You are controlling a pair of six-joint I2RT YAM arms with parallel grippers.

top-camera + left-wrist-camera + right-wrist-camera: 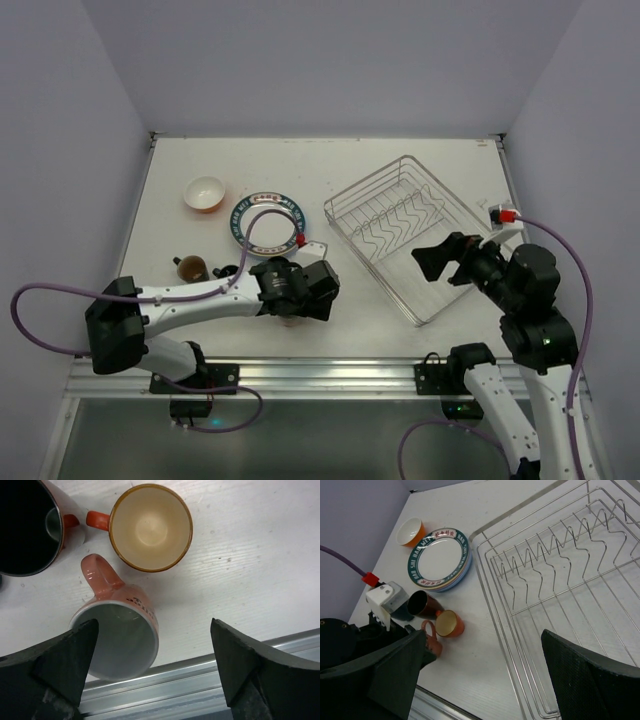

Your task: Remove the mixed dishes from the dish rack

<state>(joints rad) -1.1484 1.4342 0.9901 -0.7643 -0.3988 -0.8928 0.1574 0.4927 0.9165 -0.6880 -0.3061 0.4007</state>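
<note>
The dish rack (pixel 404 222) (pixel 555 570) is a silver wire rack at the right, and nothing shows in it. A stack of plates (pixel 266 221) (pixel 440 560) topped by a white plate with a dark patterned rim lies left of the rack, with the orange bowl (pixel 204 193) (pixel 410 531) beyond it. My left gripper (pixel 297 295) (pixel 155 665) is open over a salmon mug (pixel 120 635) (pixel 431 639) standing by its left finger near the table's front rail. An orange mug (pixel 150 527) (pixel 450 623) and a dark mug (pixel 27 525) (pixel 420 605) stand beside it. My right gripper (pixel 448 256) (pixel 485 675) hangs open above the rack.
A brown mug (pixel 190 267) and a small dark one (pixel 225 270) stand just behind my left arm. The metal front rail (pixel 200 680) runs just beside the salmon mug. Purple walls close in the table on three sides.
</note>
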